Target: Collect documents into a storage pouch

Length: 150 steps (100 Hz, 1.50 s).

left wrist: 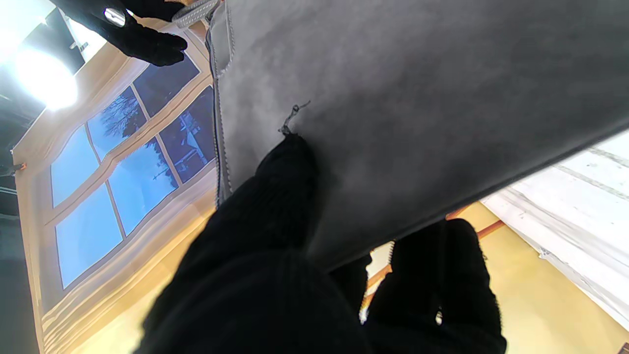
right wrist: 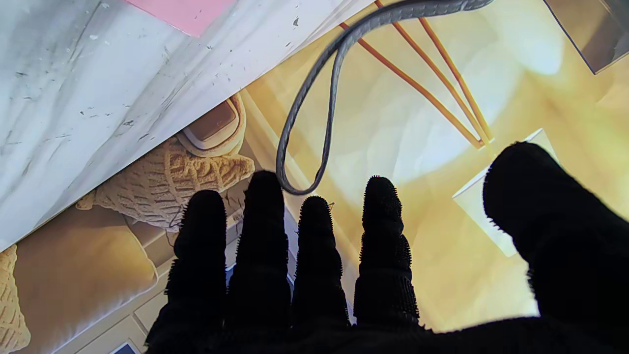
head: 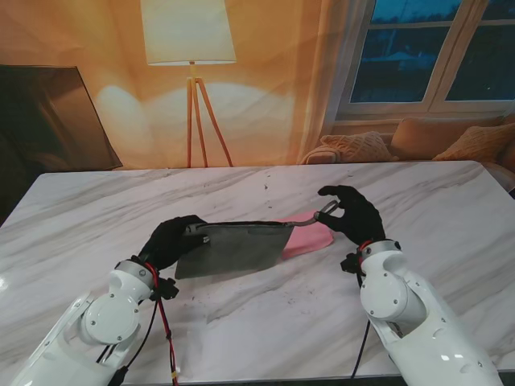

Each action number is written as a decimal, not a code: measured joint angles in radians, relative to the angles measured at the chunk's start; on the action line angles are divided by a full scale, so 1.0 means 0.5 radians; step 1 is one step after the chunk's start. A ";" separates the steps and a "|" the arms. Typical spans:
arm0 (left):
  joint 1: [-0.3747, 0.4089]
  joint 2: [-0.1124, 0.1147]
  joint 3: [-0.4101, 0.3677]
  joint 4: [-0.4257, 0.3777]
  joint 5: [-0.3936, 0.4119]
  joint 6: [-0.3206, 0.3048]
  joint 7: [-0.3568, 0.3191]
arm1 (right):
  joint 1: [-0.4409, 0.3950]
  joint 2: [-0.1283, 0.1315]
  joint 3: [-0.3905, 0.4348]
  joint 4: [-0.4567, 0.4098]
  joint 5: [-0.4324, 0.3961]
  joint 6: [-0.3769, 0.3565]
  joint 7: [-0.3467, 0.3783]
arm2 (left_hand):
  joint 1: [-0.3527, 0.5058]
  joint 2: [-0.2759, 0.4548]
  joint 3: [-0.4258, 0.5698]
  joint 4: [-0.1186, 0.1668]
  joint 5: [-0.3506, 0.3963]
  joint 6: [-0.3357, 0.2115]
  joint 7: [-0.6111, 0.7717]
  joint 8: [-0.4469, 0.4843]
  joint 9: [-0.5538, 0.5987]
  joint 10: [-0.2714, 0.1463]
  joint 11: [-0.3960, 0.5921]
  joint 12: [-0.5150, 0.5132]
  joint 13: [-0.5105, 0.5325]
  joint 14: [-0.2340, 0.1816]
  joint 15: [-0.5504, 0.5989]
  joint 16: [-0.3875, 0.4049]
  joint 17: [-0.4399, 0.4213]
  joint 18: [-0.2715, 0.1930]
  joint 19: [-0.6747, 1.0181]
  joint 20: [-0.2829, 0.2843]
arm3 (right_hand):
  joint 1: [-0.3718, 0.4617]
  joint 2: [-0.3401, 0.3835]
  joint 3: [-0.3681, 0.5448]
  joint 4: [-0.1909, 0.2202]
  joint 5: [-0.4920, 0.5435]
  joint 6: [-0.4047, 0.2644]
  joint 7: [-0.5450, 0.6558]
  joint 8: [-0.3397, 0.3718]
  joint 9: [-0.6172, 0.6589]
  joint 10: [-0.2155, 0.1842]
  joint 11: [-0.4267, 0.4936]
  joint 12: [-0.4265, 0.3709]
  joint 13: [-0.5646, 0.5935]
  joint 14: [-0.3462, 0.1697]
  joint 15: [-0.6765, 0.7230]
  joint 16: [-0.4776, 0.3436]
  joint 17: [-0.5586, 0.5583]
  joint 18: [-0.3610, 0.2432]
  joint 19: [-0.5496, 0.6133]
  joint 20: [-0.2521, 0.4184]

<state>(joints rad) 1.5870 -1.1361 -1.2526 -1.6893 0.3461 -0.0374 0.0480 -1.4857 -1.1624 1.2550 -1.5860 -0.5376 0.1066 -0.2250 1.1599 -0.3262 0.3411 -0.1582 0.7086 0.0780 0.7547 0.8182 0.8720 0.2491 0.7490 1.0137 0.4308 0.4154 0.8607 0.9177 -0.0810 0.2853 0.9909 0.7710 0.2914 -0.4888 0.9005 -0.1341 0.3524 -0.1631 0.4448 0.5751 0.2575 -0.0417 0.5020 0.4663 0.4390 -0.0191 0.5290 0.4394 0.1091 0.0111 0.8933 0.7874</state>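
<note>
A: Where was the pouch (head: 233, 248)?

B: Held up off the marble counter (head: 451, 201), between the two black-gloved hands. The left hand (head: 170, 241) pinched its left edge, thumb on one face and fingers (left wrist: 442, 275) on the other.

A: And the right hand (head: 354, 215)?

B: Its fingers (right wrist: 314, 246) were extended and slightly apart. The pouch's grey strap (right wrist: 314, 113) looped just at the fingertips; I could not tell whether they gripped it.

A: Any documents?

B: A pink sheet (head: 310, 238) lay on the counter, partly hidden behind the pouch's right end.
</note>
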 measured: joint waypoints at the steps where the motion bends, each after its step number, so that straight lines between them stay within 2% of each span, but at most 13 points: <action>1: 0.000 0.000 0.000 0.000 0.000 0.000 0.001 | 0.000 0.000 0.000 0.000 0.000 0.000 -0.001 | 0.000 0.000 0.000 0.000 0.000 0.000 0.000 0.000 0.000 0.000 0.000 0.000 0.000 0.000 0.000 0.000 0.000 0.000 0.000 0.000 | 0.000 0.000 0.000 0.000 0.000 -0.001 0.000 0.000 0.000 0.000 0.001 0.000 0.020 0.010 0.040 0.016 0.010 0.005 0.030 0.007; 16: 0.000 -0.002 -0.003 0.000 0.001 0.000 0.007 | -0.007 -0.001 0.007 -0.002 0.002 -0.001 -0.011 | 0.000 0.000 0.000 0.000 0.000 0.008 0.000 0.004 0.000 0.000 0.000 0.000 0.000 0.000 0.000 0.000 0.000 0.000 0.000 0.000 | 0.000 0.000 -0.020 0.000 0.000 -0.004 0.000 0.000 0.102 0.025 0.018 0.000 0.271 0.054 0.302 0.121 0.169 0.049 0.341 0.074; 32: 0.001 -0.004 -0.005 -0.001 0.001 0.008 0.016 | -0.011 -0.003 0.009 -0.004 0.006 0.000 -0.015 | 0.000 0.000 0.000 0.000 0.000 0.009 0.000 0.005 0.000 0.000 0.000 0.000 0.000 0.000 0.000 0.000 0.000 0.000 0.000 0.000 | 0.000 0.000 -0.020 0.000 0.001 -0.004 0.001 0.000 0.126 0.029 0.036 0.000 0.280 0.054 0.373 0.146 0.152 0.049 0.442 0.074; 35: 0.001 -0.005 -0.006 -0.001 0.001 0.009 0.018 | -0.011 -0.003 0.009 -0.003 -0.006 0.000 -0.020 | 0.000 0.000 0.000 0.000 0.000 0.009 0.000 0.005 0.000 0.000 0.000 0.000 0.000 0.000 0.000 0.000 0.000 0.000 0.000 0.000 | 0.000 0.000 -0.020 0.000 0.001 -0.004 0.004 0.000 0.126 0.029 0.036 0.000 0.200 0.040 0.362 0.146 0.094 0.039 0.436 0.074; 48: 0.003 -0.007 -0.009 -0.003 0.000 0.015 0.027 | -0.009 -0.002 0.010 0.004 -0.067 0.000 -0.034 | 0.000 0.000 0.000 0.000 0.000 0.010 0.000 0.005 0.000 0.000 0.001 0.000 0.000 0.000 0.000 0.000 0.000 0.000 0.000 0.000 | 0.000 0.001 -0.020 0.000 0.002 -0.001 0.008 0.000 0.126 0.006 0.002 0.000 -0.076 -0.036 0.028 0.021 -0.123 -0.010 0.111 -0.057; 56: 0.005 -0.008 -0.012 -0.003 0.000 0.015 0.031 | -0.009 -0.002 0.020 0.005 -0.069 -0.001 -0.032 | 0.000 0.000 0.000 0.000 0.000 0.010 0.000 0.007 0.000 0.000 0.001 0.000 0.000 0.000 0.000 0.000 0.000 0.000 0.000 0.000 | 0.000 0.001 -0.044 0.000 0.002 -0.001 0.008 0.000 0.123 -0.014 -0.022 0.000 -0.176 -0.089 -0.150 -0.069 -0.189 -0.050 -0.104 -0.086; 68: 0.008 -0.009 -0.015 -0.005 -0.011 0.015 0.036 | -0.010 0.001 0.035 0.005 -0.073 -0.014 -0.026 | 0.000 0.000 0.000 0.000 0.000 0.011 0.000 0.012 0.000 0.000 0.001 0.000 0.000 0.000 0.000 0.000 0.000 0.000 0.000 0.000 | 0.000 0.001 -0.044 0.000 0.002 0.000 0.008 0.000 0.122 -0.020 -0.040 0.000 -0.204 -0.109 -0.274 -0.114 -0.194 -0.072 -0.284 -0.095; 92: 0.010 -0.010 -0.015 -0.007 -0.026 0.015 0.033 | 0.005 0.018 0.013 0.017 -0.063 -0.065 0.034 | 0.000 0.000 0.000 0.000 0.000 0.011 0.000 0.016 0.000 0.000 0.001 0.000 0.000 0.000 -0.001 0.000 0.000 0.000 0.000 0.000 | 0.000 0.001 -0.044 0.000 0.002 -0.001 0.006 0.000 0.121 -0.034 -0.068 -0.011 -0.202 -0.140 -0.319 -0.152 -0.181 -0.073 -0.404 -0.090; 105: 0.010 -0.010 -0.011 -0.007 -0.038 0.015 0.033 | 0.040 0.037 -0.081 0.033 0.003 -0.065 0.086 | 0.000 0.000 0.000 0.000 0.000 0.012 0.000 0.017 0.000 0.000 0.001 0.000 0.000 0.000 -0.001 0.000 0.000 0.000 0.000 0.000 | 0.002 -0.027 -0.044 0.000 0.002 -0.001 -0.006 -0.007 0.120 -0.047 -0.082 -0.027 -0.202 -0.141 -0.322 -0.153 -0.154 -0.073 -0.435 -0.088; 120: 0.007 -0.011 -0.007 -0.006 -0.047 0.013 0.033 | 0.082 0.034 -0.195 0.047 0.103 -0.037 0.130 | 0.000 0.000 0.000 0.000 0.000 0.012 0.000 0.018 0.000 0.000 0.001 0.000 0.000 0.000 -0.001 0.000 0.000 0.000 0.000 0.000 | 0.021 -0.032 -0.042 0.003 0.002 0.002 -0.018 -0.008 0.120 -0.063 -0.082 -0.029 -0.202 -0.141 -0.327 -0.174 -0.138 -0.073 -0.451 -0.068; 126: 0.007 -0.011 -0.006 -0.005 -0.053 0.012 0.033 | 0.103 0.032 -0.242 0.060 0.106 -0.022 0.143 | 0.000 0.000 0.000 0.000 0.000 0.012 0.000 0.018 0.000 0.000 0.001 0.000 0.000 0.000 -0.001 0.000 0.000 0.000 0.000 0.000 | 0.047 -0.096 -0.057 0.001 -0.022 0.029 -0.019 -0.008 0.120 -0.063 -0.082 -0.029 -0.202 -0.141 -0.327 -0.176 -0.132 -0.073 -0.454 -0.065; 141: 0.006 -0.011 -0.002 -0.005 -0.063 0.012 0.032 | 0.151 0.022 -0.339 0.094 0.135 0.012 0.170 | 0.000 0.000 0.000 0.000 0.000 0.012 0.000 0.019 0.000 0.000 0.001 0.000 0.000 0.000 -0.002 0.000 0.000 0.000 0.000 0.000 | 0.100 -0.250 0.125 -0.002 -0.049 0.073 -0.018 -0.009 0.119 -0.067 -0.073 -0.029 -0.200 -0.141 -0.327 -0.177 -0.105 -0.074 -0.474 -0.018; 150: 0.004 -0.012 -0.001 -0.004 -0.068 0.011 0.031 | 0.182 0.018 -0.397 0.122 0.148 0.021 0.182 | 0.000 0.000 0.000 0.000 0.000 0.012 0.000 0.019 0.000 0.000 0.001 0.001 0.000 0.000 -0.002 0.000 0.000 0.000 0.000 0.000 | 0.144 -0.282 0.205 -0.001 -0.049 0.095 -0.016 -0.009 0.119 -0.067 -0.052 -0.030 -0.198 -0.141 -0.322 -0.177 -0.090 -0.074 -0.474 0.000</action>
<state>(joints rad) 1.5891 -1.1420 -1.2531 -1.6913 0.3120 -0.0321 0.0637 -1.3947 -1.1536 1.0564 -1.5250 -0.4636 0.1170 -0.1338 1.1599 -0.3262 0.3411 -0.1582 0.7086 0.0839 0.7549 0.8275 0.8720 0.2493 0.7494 1.0140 0.4308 0.4154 0.8599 0.9175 -0.0810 0.2853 0.9909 0.7710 0.3636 -0.6300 1.0028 -0.1348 0.3279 -0.1154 0.4367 0.5705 0.3169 -0.0754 0.4762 0.4514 0.3399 -0.0897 0.3680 0.3510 0.0642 -0.0259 0.6564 0.7875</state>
